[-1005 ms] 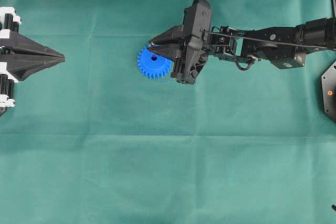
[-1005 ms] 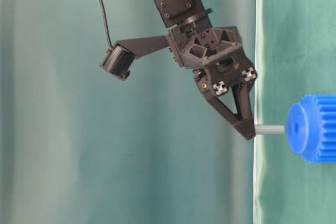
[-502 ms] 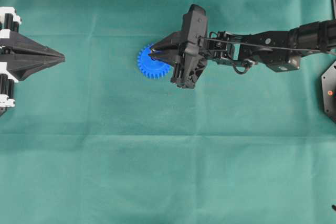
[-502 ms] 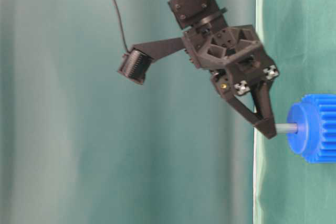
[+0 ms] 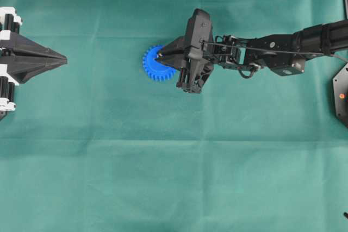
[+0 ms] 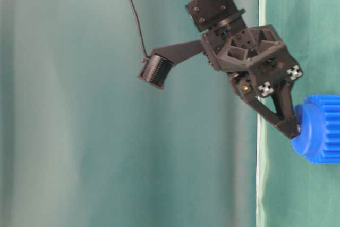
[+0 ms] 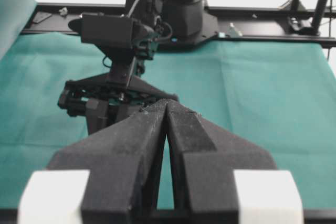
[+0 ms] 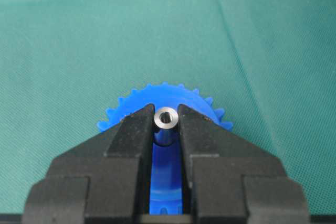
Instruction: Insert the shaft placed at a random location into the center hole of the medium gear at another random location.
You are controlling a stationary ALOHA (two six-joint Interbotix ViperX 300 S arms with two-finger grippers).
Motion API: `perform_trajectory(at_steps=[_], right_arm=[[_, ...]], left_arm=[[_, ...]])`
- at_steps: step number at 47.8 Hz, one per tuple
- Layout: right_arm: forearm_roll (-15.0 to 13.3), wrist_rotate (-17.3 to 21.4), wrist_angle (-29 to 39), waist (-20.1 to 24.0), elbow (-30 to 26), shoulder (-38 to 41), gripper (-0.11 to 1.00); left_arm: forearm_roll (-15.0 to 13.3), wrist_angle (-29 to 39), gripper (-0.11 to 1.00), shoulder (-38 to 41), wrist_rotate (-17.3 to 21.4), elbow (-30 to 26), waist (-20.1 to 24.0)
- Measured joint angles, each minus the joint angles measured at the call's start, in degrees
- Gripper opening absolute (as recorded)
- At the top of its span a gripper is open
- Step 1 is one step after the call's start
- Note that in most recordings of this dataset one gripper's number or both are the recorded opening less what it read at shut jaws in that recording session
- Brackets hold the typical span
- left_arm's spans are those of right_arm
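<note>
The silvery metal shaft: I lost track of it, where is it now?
In the right wrist view the short silvery metal shaft is pinched in the right claw, directly over the blue plastic toothed gear.

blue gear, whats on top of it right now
The right pincer sits over the blue gear, closed on the metal pin, whose ring-shaped top end shows between the fingertips. The gear's center hole and the pin's lower part are covered, so how deep the pin sits cannot be seen.
</note>
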Motion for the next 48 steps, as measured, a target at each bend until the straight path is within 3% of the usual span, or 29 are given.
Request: perform_trajectory(at_steps=[24,27,37,48], right_arm=[[-0.09,0.0,-0.09,0.0,-0.09,0.18,0.15],[-0.09,0.0,-0.09,0.0,-0.09,0.18,0.26],[-0.09,0.0,-0.09,0.0,-0.18,0.18,0.87],[0.0,0.0,-0.09,0.18,-0.18,0.18,0.78]], left_arm=[[0.0,0.09,0.0,0.0,0.0,0.0,-0.09],[0.0,0.18,0.0,0.09,0.09,0.0,0.0],[0.0,0.44,0.0,0.09,0.0,0.0,-0.09],[0.0,0.53,0.0,0.09,0.0,0.0,-0.09]])
